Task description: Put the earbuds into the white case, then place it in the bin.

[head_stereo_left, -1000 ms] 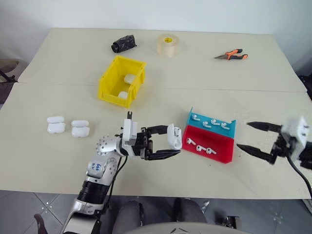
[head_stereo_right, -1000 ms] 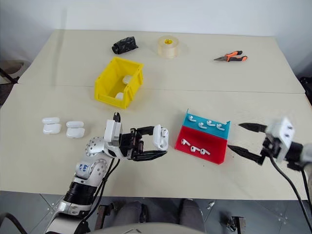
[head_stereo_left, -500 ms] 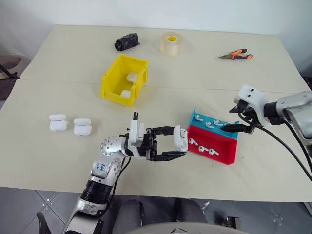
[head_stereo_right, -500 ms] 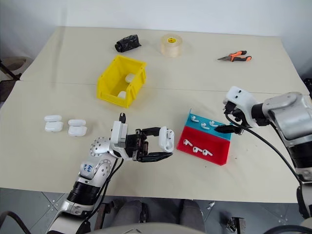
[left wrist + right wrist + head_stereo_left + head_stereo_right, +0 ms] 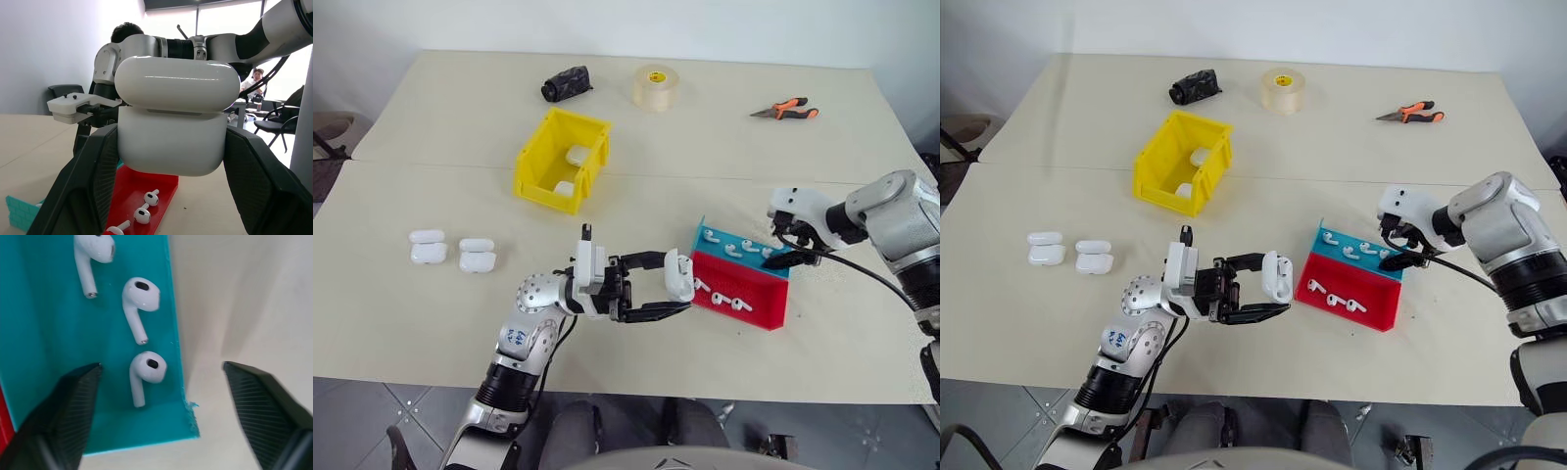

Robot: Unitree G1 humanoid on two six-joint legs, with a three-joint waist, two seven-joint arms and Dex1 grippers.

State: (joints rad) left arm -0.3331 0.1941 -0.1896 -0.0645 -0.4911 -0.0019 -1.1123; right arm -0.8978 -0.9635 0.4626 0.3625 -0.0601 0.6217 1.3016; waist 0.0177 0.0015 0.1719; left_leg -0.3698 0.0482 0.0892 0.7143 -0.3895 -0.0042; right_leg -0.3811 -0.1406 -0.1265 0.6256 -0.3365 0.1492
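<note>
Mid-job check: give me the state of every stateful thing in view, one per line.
left gripper: shut on the white case
white case: lid open, held off the table
right gripper: fingers open, over the teal tray's earbuds
earbuds: loose in tray
bin: holds two cases
spare cases: closed, on table

Left gripper (image 5: 674, 292) at lower centre of the head view, forearm rising from the bottom edge, fingers level and pointing right, clamped on a white case (image 5: 679, 277). Right gripper (image 5: 788, 246) at centre right, arm entering from the right edge, angled downward, fingers (image 5: 73, 401) spread apart.
</note>
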